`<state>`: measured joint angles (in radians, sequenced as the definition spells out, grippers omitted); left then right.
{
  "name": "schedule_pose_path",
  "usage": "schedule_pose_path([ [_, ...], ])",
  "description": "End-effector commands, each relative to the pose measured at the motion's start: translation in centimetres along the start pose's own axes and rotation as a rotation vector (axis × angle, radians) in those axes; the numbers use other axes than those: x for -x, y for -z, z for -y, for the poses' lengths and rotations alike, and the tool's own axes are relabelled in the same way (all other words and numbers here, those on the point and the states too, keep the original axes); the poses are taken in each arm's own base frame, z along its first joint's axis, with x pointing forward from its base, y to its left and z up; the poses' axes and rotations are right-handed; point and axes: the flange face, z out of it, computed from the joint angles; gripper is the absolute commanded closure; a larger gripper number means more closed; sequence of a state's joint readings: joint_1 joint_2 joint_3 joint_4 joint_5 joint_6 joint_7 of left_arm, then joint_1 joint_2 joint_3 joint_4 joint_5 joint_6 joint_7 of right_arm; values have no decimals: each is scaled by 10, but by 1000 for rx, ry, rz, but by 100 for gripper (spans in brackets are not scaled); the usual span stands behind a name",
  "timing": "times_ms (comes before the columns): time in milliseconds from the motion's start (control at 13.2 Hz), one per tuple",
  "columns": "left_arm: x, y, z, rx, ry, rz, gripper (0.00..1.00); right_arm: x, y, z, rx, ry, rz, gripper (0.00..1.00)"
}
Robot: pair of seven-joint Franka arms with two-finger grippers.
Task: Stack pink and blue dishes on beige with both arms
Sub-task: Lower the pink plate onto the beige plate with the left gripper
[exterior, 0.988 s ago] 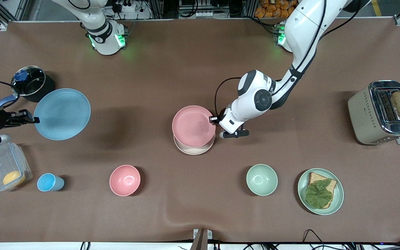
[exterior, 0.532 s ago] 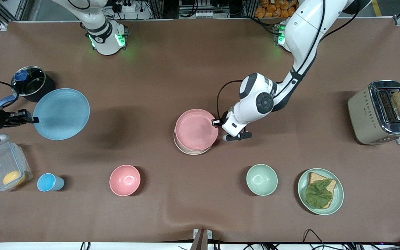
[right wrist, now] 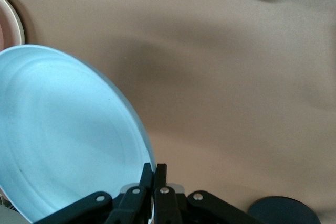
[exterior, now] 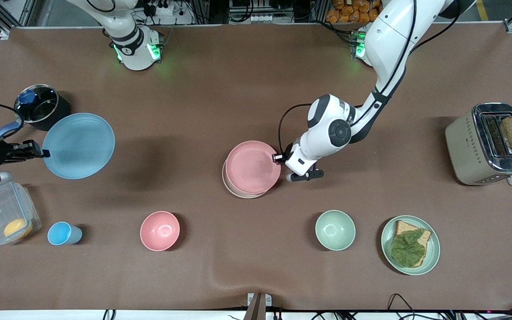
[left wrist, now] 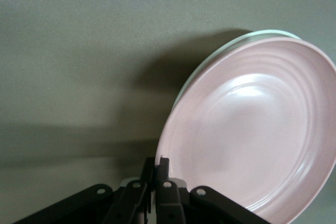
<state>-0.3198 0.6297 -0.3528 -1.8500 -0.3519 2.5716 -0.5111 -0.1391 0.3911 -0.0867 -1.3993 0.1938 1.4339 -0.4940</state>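
Observation:
The pale pink plate lies over the cream-beige plate, covering most of it; a crescent of beige rim shows on the side nearer the front camera. My left gripper is shut on the pink plate's rim at the edge toward the left arm's end. In the left wrist view the pink plate tilts above the beige rim, pinched by the gripper. My right gripper is shut on the rim of the light blue plate, held in the air at the right arm's end of the table; the right wrist view shows that plate in its gripper.
A black pot stands beside the blue plate, and a clear container and blue cup lie nearer the front camera. A pink bowl, green bowl and green sandwich plate line the front. A toaster stands at the left arm's end.
My left gripper has brought the pink plate toward the front camera and lower, so it now covers more of the beige plate. The right arm and blue plate have barely moved.

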Motion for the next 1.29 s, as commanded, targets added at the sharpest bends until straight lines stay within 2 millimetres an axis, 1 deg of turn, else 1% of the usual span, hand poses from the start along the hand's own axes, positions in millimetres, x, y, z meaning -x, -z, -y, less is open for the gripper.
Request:
schedule_pose_path([
  [0, 3, -5, -10, -18, -18, -25, 100, 6, 2, -5, -4, 7, 4, 100],
  [76, 6, -8, -10, -29, -20, -27, 100, 6, 2, -5, -5, 9, 3, 100],
  [608, 2, -7, -9, -36, -18, -37, 100, 6, 2, -6, -5, 7, 5, 100],
  [836, -2, -7, -13, -28, -15, -40, 100, 6, 2, -6, -5, 7, 5, 100],
  [1216, -3, -6, -15, -25, -13, -41, 100, 6, 2, -6, -6, 8, 4, 100],
])
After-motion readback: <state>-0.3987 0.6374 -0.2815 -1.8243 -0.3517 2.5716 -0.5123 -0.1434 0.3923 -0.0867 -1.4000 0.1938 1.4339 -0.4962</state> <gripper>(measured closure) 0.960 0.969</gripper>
